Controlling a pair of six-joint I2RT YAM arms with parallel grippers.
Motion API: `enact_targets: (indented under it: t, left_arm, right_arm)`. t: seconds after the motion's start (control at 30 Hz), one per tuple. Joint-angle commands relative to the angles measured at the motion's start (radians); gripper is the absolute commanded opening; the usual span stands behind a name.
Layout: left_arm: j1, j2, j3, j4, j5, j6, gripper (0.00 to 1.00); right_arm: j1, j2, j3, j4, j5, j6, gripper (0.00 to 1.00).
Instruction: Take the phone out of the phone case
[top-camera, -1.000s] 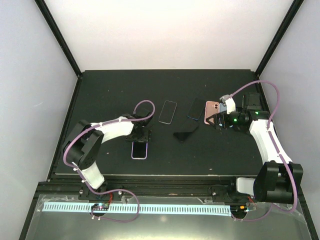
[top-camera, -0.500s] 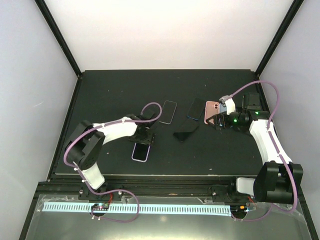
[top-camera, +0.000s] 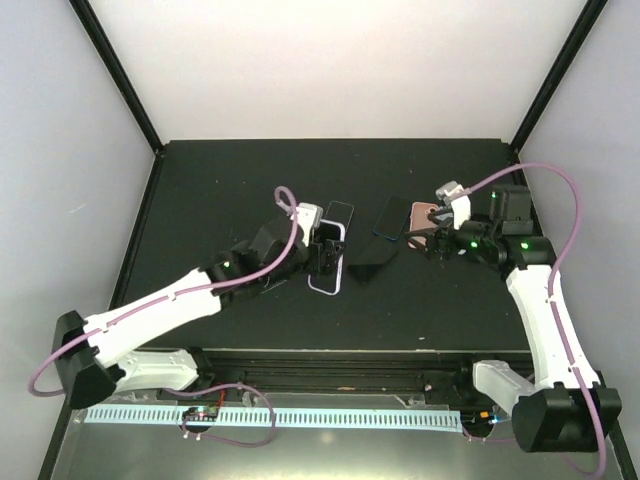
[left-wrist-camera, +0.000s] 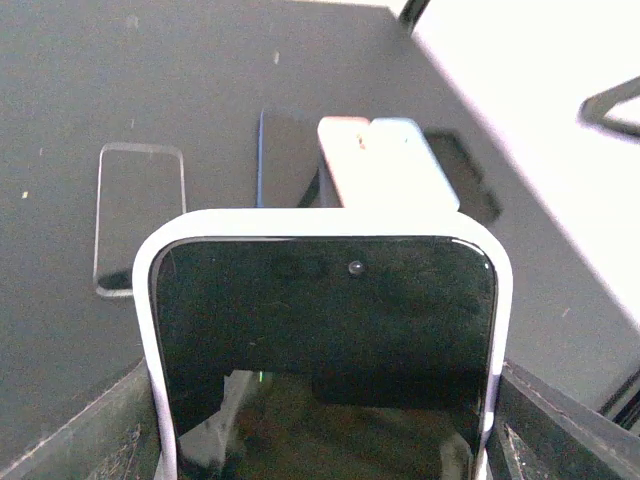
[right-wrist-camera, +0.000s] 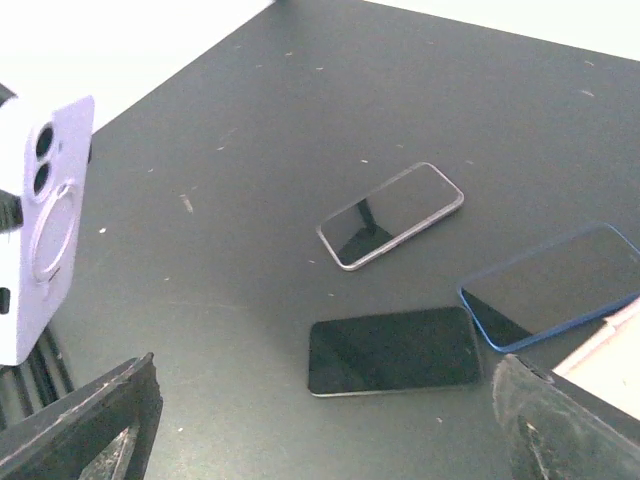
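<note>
Lifted off the table (top-camera: 220, 180) since the earlier frame, the phone (left-wrist-camera: 325, 340), in its lavender phone case (left-wrist-camera: 322, 224), stands mid-picture in the top view, clamped by the left gripper (top-camera: 322, 255). The right gripper (top-camera: 432, 243) gapes empty at right. Pulled on, the edge-held case could twist loose.

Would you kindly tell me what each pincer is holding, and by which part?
Left pincer: the lavender-cased phone, gripped by its lower side edges. Right pincer: nothing.
</note>
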Motion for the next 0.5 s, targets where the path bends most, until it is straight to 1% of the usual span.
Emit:
enact_targets:
  t: [0.0,0.1,0.17,0.27,0.37,0.47]
  left_arm:
    - [-0.062,-0.091,-0.109,0.342,-0.205,-0.133,0.47]
    - [-0.121,-0.105,-0.158,0.439,-0.358,-0.205,0.49]
    - [-0.147,-0.103,-0.176,0.470,-0.432,-0.242,0.50]
    - [-0.169,-0.101,-0.206,0.518,-0.491,-0.277,0.50]
    - [-0.184,-0.106,-0.236,0.579,-0.522,-0.297,0.50]
    - [-0.204,-0.103,-0.239,0.602,-0.565,-0.301,0.50]
  right_arm:
    - [0.114,0.017,0.084,0.000,0.030,0.063,0.88]
    - [0.190,-0.013,0.089,0.051,0.123,0.111,0.84]
    - [0.255,-0.034,0.079,0.079,0.165,0.106,0.81]
    - [0.346,-0.045,0.063,0.105,0.223,0.103,0.80]
    - [0.427,-0.004,0.064,0.097,0.277,0.117,0.77]
    - [0.495,0.056,0.073,0.076,0.275,0.136,0.69]
